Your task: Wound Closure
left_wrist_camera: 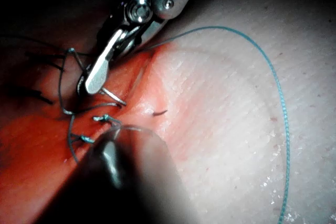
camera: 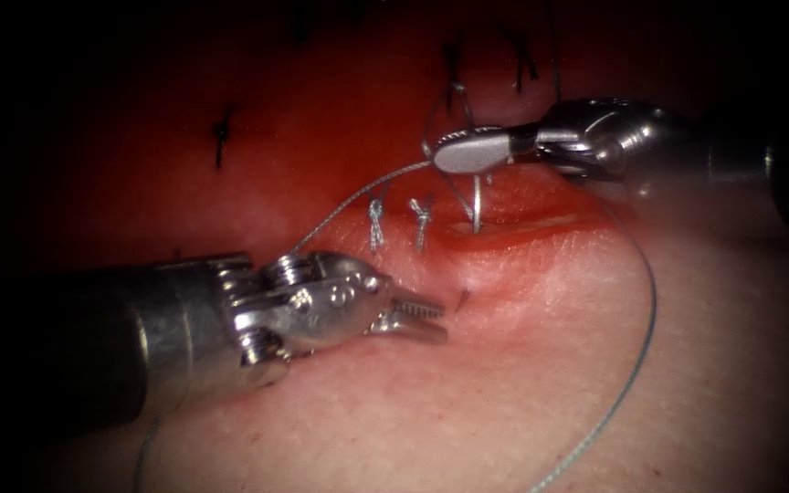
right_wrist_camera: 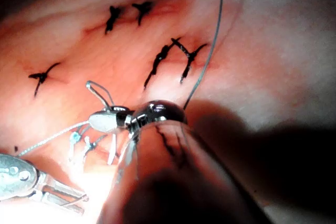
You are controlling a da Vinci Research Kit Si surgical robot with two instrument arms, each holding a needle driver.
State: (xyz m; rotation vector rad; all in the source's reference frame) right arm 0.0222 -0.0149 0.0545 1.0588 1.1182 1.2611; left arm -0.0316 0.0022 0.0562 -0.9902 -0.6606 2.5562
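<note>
Tissue point(camera: 504, 383) fades into dark at the edges of the endoscope view, so the far stitches are only dim marks there, while the right wrist view shows them plainly as dark knotted stitches point(right_wrist_camera: 173, 59) across the pale surface. The cut point(camera: 513, 226) lies as a short red, wet slit, with two tied stitches point(camera: 399, 219) just to its left. The right tool point(camera: 463, 151) hangs over the cut with its jaws closed on the curved needle point(camera: 477, 205); the grip is on the upper part of the curve, and the lower end goes down to the cut's edge, but whether the point is in the tissue is hard to make out. In the left wrist view the needle point(left_wrist_camera: 113, 95) shows as a bright curve beneath the right tool point(left_wrist_camera: 97, 77), touching the red edge. The left tool point(camera: 417, 319) lies low on the left of the cut with its toothed jaws slightly apart, holding nothing; its shaft blocks its own tip in the left wrist view. The thread point(camera: 636, 356) runs from the right tool toward the left tool's wrist, and another stretch sweeps in a wide loop over the tissue right of the cut, cut off at the picture's edge.
</note>
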